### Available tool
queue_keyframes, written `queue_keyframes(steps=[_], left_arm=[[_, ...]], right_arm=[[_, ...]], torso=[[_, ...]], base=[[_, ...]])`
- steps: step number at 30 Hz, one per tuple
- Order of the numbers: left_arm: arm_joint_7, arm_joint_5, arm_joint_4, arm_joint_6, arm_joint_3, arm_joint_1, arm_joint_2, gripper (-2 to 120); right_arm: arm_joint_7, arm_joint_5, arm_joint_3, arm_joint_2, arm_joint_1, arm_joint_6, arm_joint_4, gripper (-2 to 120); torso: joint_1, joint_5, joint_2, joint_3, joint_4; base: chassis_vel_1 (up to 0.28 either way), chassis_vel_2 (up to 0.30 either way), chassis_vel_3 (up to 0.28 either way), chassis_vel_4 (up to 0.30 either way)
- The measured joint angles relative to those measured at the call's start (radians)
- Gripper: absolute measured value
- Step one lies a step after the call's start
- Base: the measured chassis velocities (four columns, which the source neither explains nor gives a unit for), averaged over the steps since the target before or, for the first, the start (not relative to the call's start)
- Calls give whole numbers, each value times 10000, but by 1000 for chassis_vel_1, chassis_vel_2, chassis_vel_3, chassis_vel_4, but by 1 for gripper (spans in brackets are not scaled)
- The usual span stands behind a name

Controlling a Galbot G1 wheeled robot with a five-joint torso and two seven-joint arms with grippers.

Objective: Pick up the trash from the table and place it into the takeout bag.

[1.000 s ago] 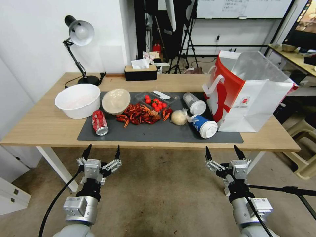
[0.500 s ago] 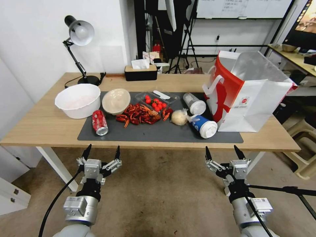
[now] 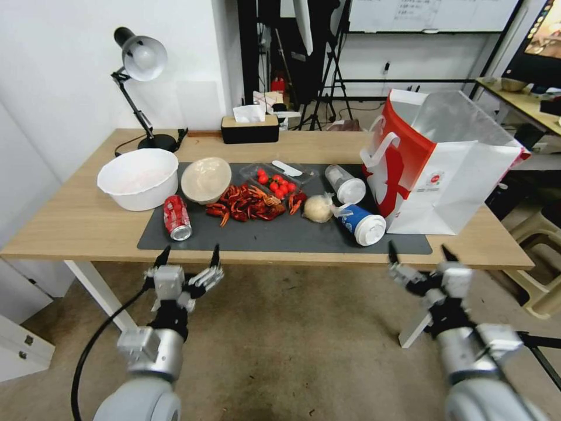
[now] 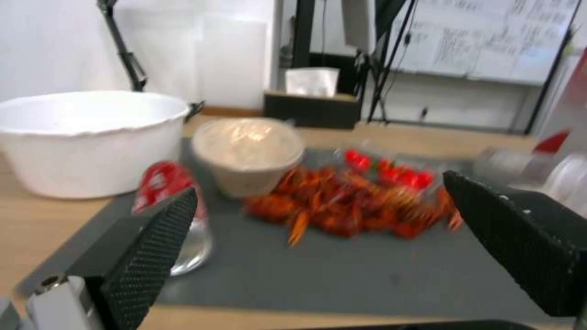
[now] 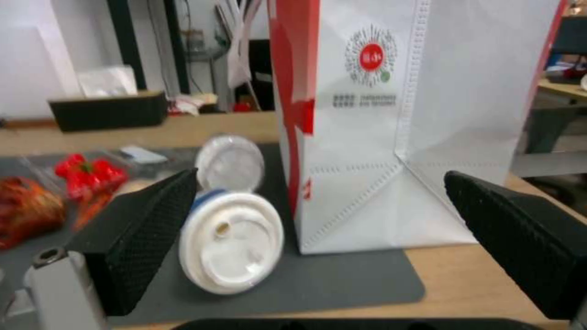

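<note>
On the dark mat (image 3: 274,237) of the table (image 3: 70,225) lie a red soda can (image 3: 176,217), a tilted beige bowl (image 3: 205,179), a beige wad (image 3: 318,208), a clear lidded cup (image 3: 345,183) and a blue-white lidded cup (image 3: 362,224), both cups on their sides. The takeout bag (image 3: 447,169) stands open at the mat's right end. My left gripper (image 3: 188,257) is open at the table's front edge, facing the can (image 4: 168,183) and bowl (image 4: 247,151). My right gripper (image 3: 422,255) is open before the blue-white cup (image 5: 231,242) and the bag (image 5: 391,123).
A red crayfish pile (image 3: 248,203) and a clear tray of cherry tomatoes (image 3: 277,182) lie mid-mat. A large white bowl (image 3: 138,178), a desk lamp (image 3: 140,64) and a black tissue box (image 3: 250,128) stand to the left and rear. Tripods and another desk stand behind.
Both grippers have risen a little further above the table's level; the right one also shifted right. The things on the table have not moved.
</note>
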Motion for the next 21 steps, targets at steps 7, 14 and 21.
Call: queue_keyframes(steps=[7,14,21], left_arm=[[-33,13,-33,-103,18,91,-39,100],[29,52,32,-123,50,-17,33,100],[76,155,43,-203,46,31,-115,100]], right_arm=[[39,717,-90,-599,133,272,-199,100],[-81,1285,-48,-1597,419,622,-849,100],[-1057,3022,72,-3136,1228,540,-1979,100]], torso=[[-1,1,0,-1,5],[-1,-1,0,-1,-1],[-1,2,0,0,5]], base=[[0,0,0,0],[0,0,0,0],[0,0,0,0]])
